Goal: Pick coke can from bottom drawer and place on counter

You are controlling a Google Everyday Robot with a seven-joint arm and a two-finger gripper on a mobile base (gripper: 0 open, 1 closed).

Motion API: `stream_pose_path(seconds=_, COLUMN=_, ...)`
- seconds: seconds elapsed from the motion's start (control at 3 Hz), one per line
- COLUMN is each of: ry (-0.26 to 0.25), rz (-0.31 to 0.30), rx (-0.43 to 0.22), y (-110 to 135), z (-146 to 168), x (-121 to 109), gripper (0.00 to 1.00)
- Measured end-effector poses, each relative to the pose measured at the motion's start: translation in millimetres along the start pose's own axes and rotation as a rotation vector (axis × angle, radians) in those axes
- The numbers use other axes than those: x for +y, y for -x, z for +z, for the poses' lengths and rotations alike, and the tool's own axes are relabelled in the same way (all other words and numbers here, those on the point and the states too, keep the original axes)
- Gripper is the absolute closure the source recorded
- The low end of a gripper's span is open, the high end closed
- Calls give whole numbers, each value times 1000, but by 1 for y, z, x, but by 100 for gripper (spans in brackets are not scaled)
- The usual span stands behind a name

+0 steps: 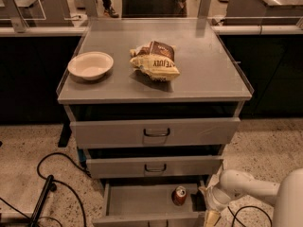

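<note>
The coke can (179, 196) is a small red can with a silver top, standing upright in the right part of the open bottom drawer (137, 201). My gripper (204, 201) sits at the drawer's right end, just right of the can and a short gap from it, on the end of the white arm (255, 189) that comes in from the lower right. Above the three drawers lies the counter (203, 74), a flat grey cabinet top.
A white bowl (91, 65) and a yellow-brown chip bag (155, 60) rest on the counter. The two upper drawers (156, 132) stand slightly pulled out. Black cables (52, 183) trail over the speckled floor at the left. A ledge with glass panels runs behind.
</note>
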State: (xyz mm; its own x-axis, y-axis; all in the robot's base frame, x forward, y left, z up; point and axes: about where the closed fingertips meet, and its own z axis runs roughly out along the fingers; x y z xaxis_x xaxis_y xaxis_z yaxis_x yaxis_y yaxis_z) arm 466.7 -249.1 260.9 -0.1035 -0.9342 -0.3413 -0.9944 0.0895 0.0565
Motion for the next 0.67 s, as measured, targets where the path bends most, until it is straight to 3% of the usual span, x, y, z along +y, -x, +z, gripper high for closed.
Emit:
stream_pose_path(seconds=0.33, ry=18, rz=17, rx=-22, y=-10, z=27, x=-5, gripper=0)
stream_pose_path(seconds=0.67, ry=17, rz=18, rx=-22, y=-10, z=27, x=-6, gripper=0)
